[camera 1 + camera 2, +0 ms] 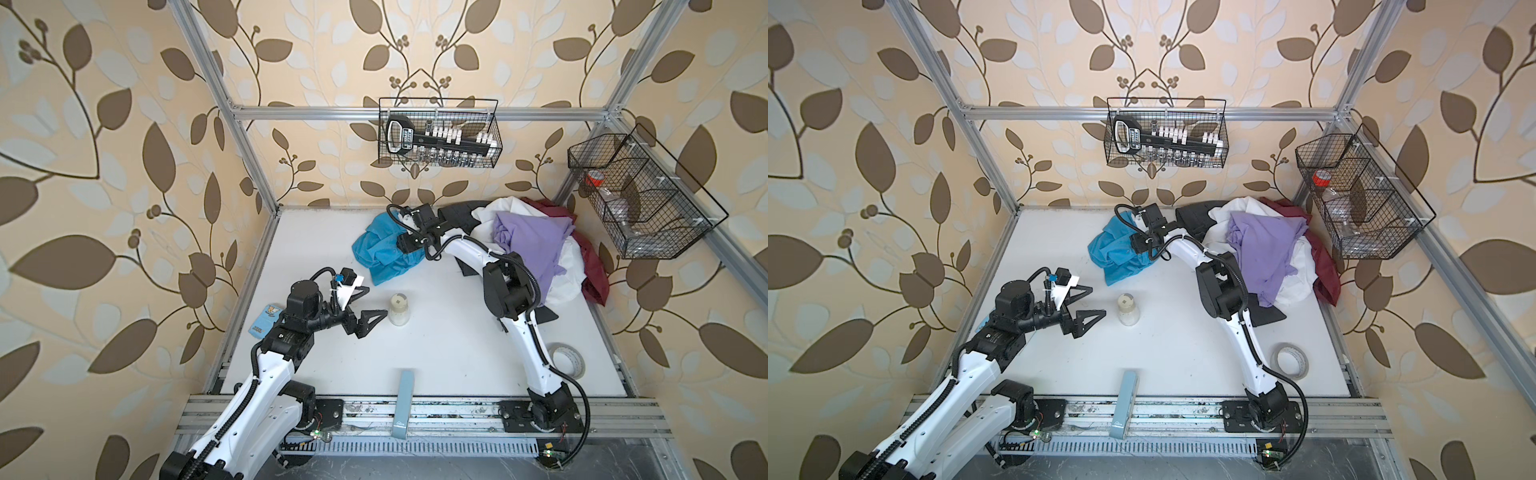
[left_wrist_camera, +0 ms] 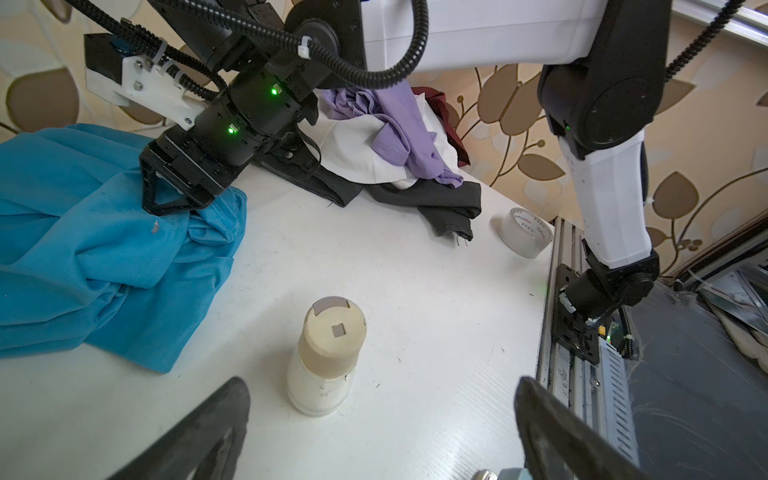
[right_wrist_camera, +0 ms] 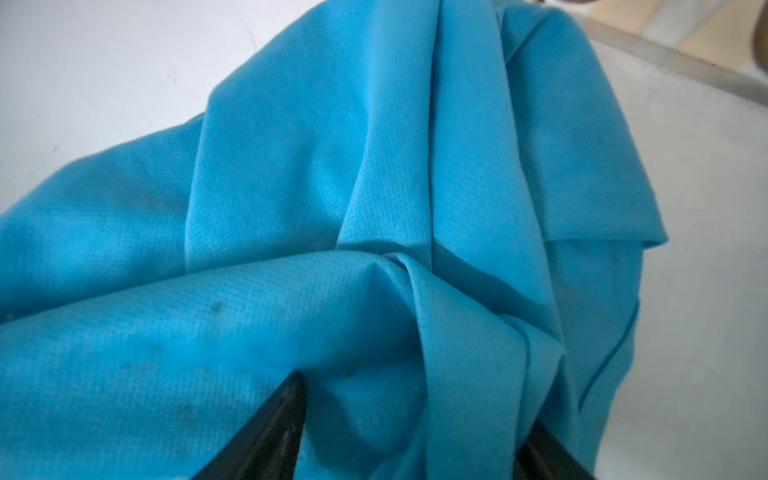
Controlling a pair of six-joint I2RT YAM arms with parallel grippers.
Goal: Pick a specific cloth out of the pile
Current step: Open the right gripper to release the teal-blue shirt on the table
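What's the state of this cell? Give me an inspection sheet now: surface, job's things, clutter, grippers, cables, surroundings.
Surface: white table, lightly scuffed.
Job's things: blue cloth crumpled left of the pile of white, lilac, dark red and black cloths.
Clutter: white jar, tape roll, blue card, pale blue bar at the front edge.
Grippers: right gripper open, set in the blue cloth's folds; left gripper open and empty, facing the jar.
Cables: black hoses tied along both arms; no tangle seen.
Surroundings: back basket, side basket, leaf-patterned walls.
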